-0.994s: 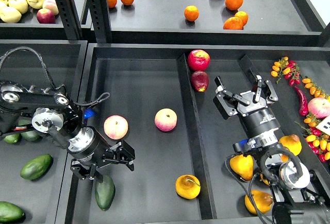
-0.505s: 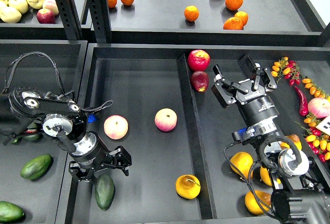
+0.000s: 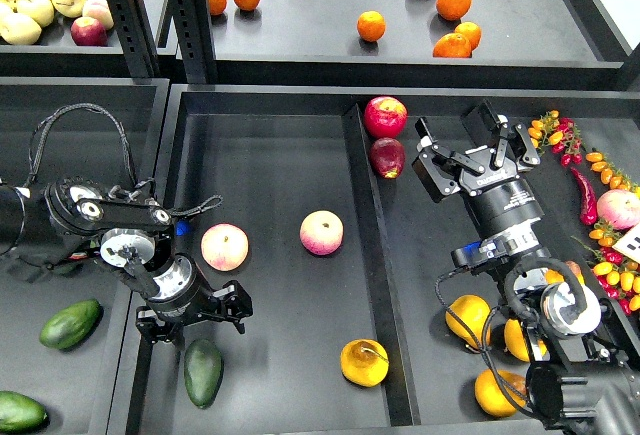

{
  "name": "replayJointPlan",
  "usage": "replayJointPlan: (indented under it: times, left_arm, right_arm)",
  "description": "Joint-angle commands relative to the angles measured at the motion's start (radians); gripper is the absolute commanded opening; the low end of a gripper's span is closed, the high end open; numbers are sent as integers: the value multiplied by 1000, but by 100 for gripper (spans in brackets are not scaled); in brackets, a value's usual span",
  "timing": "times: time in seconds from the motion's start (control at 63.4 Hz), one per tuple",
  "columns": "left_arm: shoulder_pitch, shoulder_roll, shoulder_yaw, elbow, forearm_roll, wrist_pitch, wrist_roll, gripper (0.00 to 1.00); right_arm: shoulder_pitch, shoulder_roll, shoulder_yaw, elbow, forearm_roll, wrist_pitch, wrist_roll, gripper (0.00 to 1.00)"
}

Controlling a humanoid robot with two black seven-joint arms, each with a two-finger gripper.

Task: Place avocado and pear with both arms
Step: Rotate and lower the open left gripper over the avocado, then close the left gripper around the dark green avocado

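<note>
Lower left of frame, the left gripper [image 3: 190, 318] hangs spread and empty just above the avocado [image 3: 203, 372]; the pear [image 3: 364, 362] lies lower centre; the right gripper [image 3: 468, 158] gapes empty; I'd retreat straight up.

Both arms are black with silver circular joint caps; looped black cables run along them, and each ends in a black two-finger gripper.
</note>
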Motion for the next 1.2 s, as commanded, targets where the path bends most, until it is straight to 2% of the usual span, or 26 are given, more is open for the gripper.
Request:
replayJointPlan:
  times: [0.0,0.505,1.183]
  left_arm:
    - [23,-16,0,14,0,1,0,99]
    - [76,-86,8,102,10,18,0,99]
    - [126,-88,28,131,14,29,0,99]
  right_arm:
    - [0,0,0,2,0,0,-1,100]
    - [0,0,0,3,2,2,-1,100]
    - [-2,0,-2,6,3,3,-1,100]
